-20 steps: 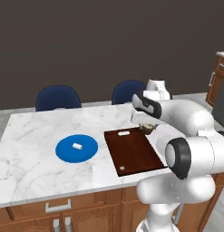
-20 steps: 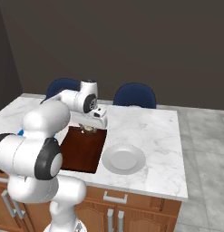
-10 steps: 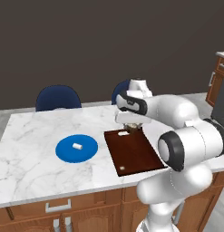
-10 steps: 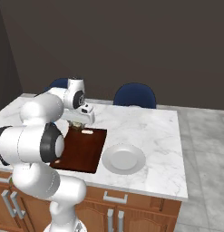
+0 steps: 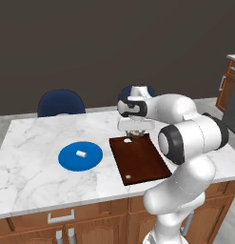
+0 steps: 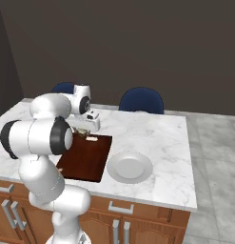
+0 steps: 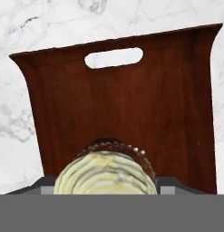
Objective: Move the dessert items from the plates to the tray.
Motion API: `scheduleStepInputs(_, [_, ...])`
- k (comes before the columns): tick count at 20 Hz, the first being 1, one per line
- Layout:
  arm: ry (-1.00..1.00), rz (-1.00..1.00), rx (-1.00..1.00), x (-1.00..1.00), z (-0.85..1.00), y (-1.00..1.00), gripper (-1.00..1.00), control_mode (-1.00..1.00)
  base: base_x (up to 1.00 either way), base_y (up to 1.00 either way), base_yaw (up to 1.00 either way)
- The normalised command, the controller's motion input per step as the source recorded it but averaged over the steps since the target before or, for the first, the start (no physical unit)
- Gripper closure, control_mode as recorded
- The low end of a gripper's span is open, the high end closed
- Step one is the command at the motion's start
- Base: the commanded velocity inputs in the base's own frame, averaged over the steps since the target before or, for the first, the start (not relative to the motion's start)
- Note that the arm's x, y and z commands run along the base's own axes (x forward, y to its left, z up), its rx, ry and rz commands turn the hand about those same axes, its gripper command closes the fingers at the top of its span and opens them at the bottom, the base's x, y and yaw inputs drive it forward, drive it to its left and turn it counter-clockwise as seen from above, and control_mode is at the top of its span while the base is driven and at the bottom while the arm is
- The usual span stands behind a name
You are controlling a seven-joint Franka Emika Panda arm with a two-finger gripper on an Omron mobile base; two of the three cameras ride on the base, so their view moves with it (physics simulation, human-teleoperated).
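My gripper [image 5: 133, 132] is shut on the brown cupcake [image 7: 106, 172] with its pale swirled top, holding it just above the far end of the dark wooden tray [image 5: 141, 160]. In the hand view the tray [image 7: 131, 108] lies below the cupcake, its white oval handle mark toward the top. The small white marshmallow [image 5: 81, 154] rests on the bright blue plate [image 5: 71, 161], left of the tray. The pale plate [image 6: 130, 167] sits bare to the right of the tray [image 6: 85, 158]. The gripper [image 6: 83, 132] hangs over the tray's far edge.
Two blue chairs [image 5: 61, 103] [image 6: 141, 100] stand behind the marble counter [image 5: 33, 138]. My own white arm arches over the tray's right side. Wooden cabinet fronts [image 5: 66, 224] run below the counter's near edge.
The arm has swung left along the tray's far end with the cupcake in the gripper and dropped slightly. Plates, marshmallow and tray have stayed put.
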Motion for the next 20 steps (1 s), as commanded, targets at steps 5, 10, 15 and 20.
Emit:
scheduleStepInputs(5, [0.05, -0.01, 0.0, 0.12, -0.54, 0.0, 1.0, -1.0, 0.0, 0.0, 0.0])
scheduleStepInputs(10, [0.03, 0.0, 0.0, 0.03, -0.47, 0.0, 1.0, -1.0, 0.0, 0.0, 0.0])
scheduleStepInputs(15, [0.03, 0.0, 0.0, 0.0, -0.38, 0.0, 1.0, -1.0, 0.0, 0.0, 0.0])
scheduleStepInputs(20, [0.04, 0.0, 0.0, 0.0, -0.35, 0.0, 1.0, -1.0, 0.0, 0.0, 0.0])
